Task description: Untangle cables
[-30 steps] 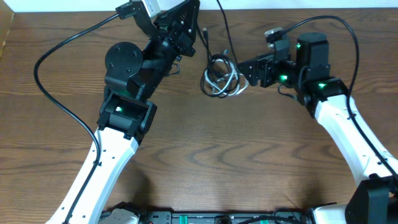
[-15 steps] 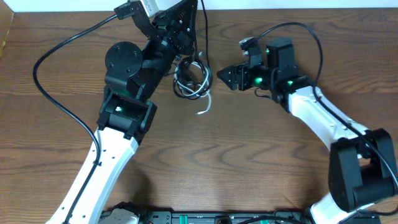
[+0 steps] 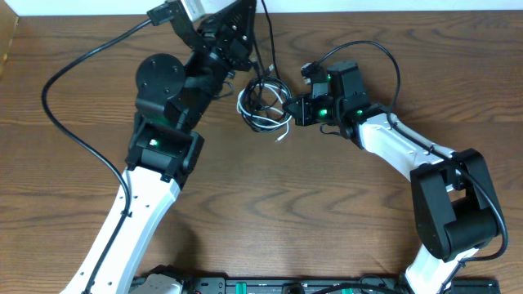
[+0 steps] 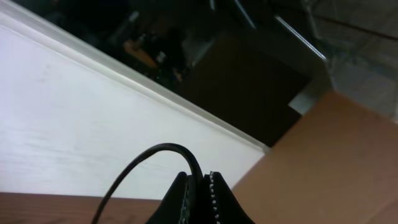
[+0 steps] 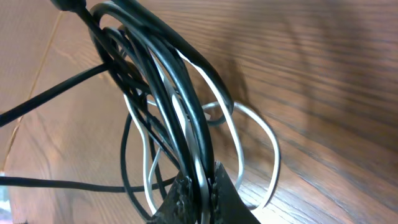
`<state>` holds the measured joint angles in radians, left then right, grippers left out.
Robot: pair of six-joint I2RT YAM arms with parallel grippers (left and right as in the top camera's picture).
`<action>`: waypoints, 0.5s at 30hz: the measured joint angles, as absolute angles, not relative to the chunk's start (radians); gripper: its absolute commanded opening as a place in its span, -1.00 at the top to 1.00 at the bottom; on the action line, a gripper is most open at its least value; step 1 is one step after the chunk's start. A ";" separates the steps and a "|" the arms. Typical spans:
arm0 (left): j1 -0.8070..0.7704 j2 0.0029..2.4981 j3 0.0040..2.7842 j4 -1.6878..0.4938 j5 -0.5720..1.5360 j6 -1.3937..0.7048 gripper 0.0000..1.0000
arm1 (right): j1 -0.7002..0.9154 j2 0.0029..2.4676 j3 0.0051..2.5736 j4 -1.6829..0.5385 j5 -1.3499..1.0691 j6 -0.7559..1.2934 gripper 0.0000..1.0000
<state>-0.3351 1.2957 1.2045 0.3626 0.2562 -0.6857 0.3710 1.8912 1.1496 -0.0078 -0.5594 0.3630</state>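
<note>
The cables [image 3: 263, 101] hang as a small coil of thin black and white cords above the wooden table, between the two arms. My right gripper [image 3: 292, 111] is shut on the coil's right side. The right wrist view shows black strands [image 5: 163, 81] and a white cord [image 5: 268, 144] pinched between the fingertips [image 5: 200, 186]. My left gripper [image 3: 252, 37] is raised at the table's back edge, shut on one black cable [image 4: 155, 153] that arcs out of its jaws [image 4: 200, 186] and runs down to the coil.
A thick black arm lead [image 3: 65, 106] loops over the table's left side, and another [image 3: 384, 57] arcs above the right arm. A white wall strip [image 3: 368, 6] borders the back edge. A cardboard box [image 3: 6, 41] stands at the far left corner.
The right arm swung left across the table to the coil and its gripper closed on it. The coil was moved to the left, nearer the left arm.
</note>
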 measured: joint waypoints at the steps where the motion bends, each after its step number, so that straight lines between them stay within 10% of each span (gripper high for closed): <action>1: -0.322 1.296 1.205 0.355 0.257 -0.685 0.86 | 0.363 1.889 1.150 -0.023 -0.554 0.362 0.98; 15: -0.037 1.286 1.211 -0.229 0.244 -0.516 0.85 | 0.308 1.536 1.151 -0.436 -0.436 0.241 0.98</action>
